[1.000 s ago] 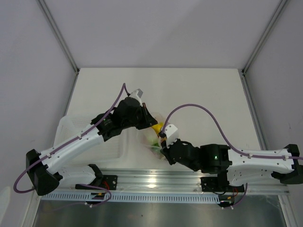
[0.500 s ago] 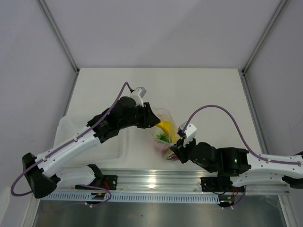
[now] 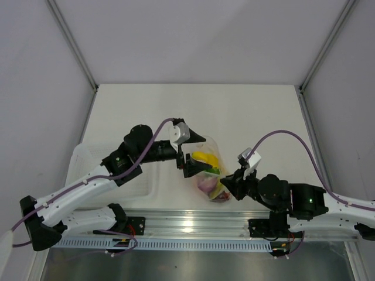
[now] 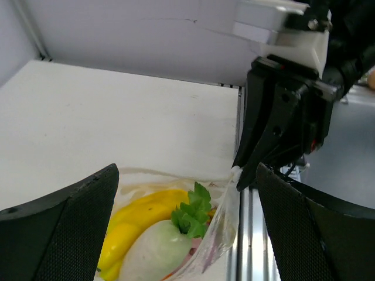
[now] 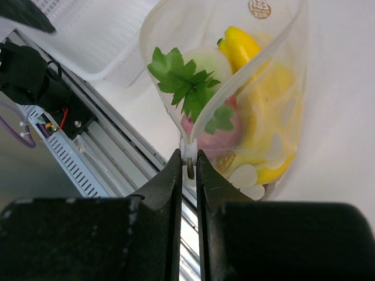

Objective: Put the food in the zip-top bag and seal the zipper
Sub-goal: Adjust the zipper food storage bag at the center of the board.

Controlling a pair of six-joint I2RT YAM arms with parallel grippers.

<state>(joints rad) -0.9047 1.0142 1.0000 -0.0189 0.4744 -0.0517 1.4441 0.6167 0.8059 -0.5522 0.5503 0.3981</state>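
Observation:
The zip-top bag (image 3: 210, 172) lies near the table's front edge, with its mouth gaping open (image 5: 234, 88). Inside it is the food: a yellow banana (image 5: 240, 44), a white radish (image 4: 155, 252) with green leaves (image 5: 179, 79), and a dark red-purple round piece (image 5: 205, 130). My right gripper (image 5: 188, 157) is shut on the white end piece of the zipper (image 5: 188, 149) at the bag's near corner. My left gripper (image 3: 192, 155) stands open just left of the bag. Its two fingers (image 4: 64, 228) straddle the bag's end without touching it.
A shallow translucent white tray (image 3: 111, 175) sits left of the bag, under my left arm. The aluminium rail (image 3: 193, 225) runs along the front edge just below the bag. The right gripper's black body (image 4: 281, 123) fills the upper right of the left wrist view.
My left gripper has opened and risen. My right gripper has moved right along the mouth, and the bag shifted right with it.

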